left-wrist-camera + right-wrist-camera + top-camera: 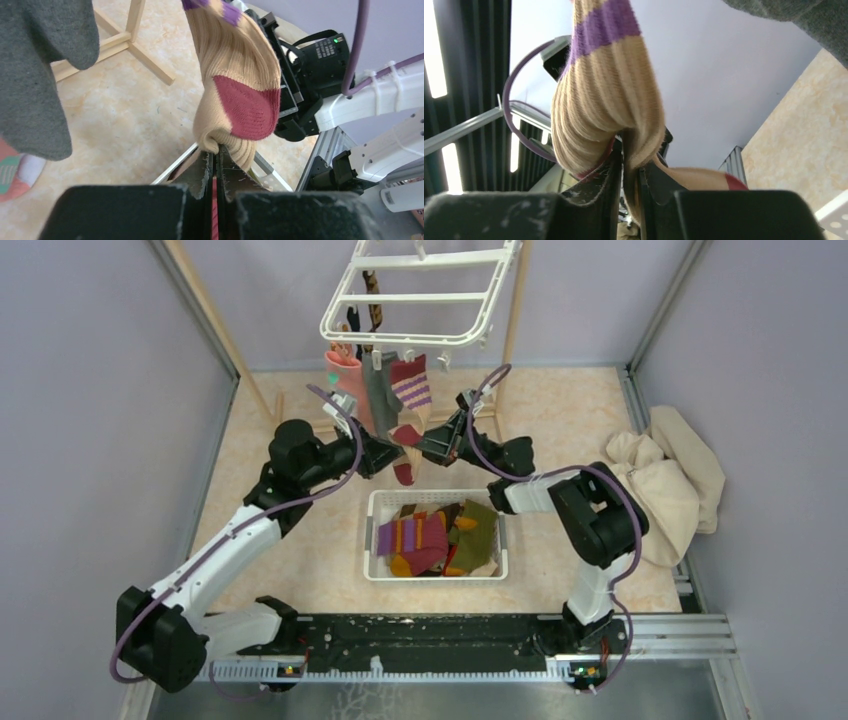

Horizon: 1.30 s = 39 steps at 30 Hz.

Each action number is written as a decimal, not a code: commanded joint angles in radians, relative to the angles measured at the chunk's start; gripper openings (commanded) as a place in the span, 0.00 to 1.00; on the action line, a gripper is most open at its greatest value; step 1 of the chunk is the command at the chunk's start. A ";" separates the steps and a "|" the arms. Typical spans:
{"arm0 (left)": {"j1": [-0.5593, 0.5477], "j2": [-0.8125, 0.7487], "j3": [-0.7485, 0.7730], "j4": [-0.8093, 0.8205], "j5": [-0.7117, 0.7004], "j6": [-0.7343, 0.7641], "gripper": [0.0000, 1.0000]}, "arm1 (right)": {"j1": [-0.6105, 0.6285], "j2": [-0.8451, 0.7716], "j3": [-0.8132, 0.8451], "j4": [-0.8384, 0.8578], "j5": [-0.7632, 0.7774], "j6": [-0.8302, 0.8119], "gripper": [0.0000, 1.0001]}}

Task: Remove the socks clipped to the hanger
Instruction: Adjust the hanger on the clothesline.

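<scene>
A white plastic hanger (420, 295), a rectangular frame with cross bars and small dangling clips, hangs tilted from a pale wooden rack (515, 310) at the back of the table. Three socks hang side by side from its near rim: a pink sock (345, 380) with mint patches, a felty grey sock (380, 400), and a striped sock (410, 390).

Up close the striped sock is ribbed tan knit with purple bands and a rounded maroon heel. Both black arms meet at its lower end. The left gripper (216, 155) is closed, a fold of the knit pinched between its scuffed black fingers just under the heel. The right gripper (629, 160) faces it from the other side, its fingers nearly together with bunched ribbed cloth squeezed between them.

Below them stands a white slotted basket (372, 530) holding a heap of loose socks in purple, maroon, olive and orange. A soft beige cloth (665, 485) lies crumpled at the right.
</scene>
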 commanded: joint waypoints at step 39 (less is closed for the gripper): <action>-0.268 0.158 0.295 -0.282 -0.703 0.124 0.00 | 0.153 -0.774 0.381 -1.702 0.687 -1.233 0.49</action>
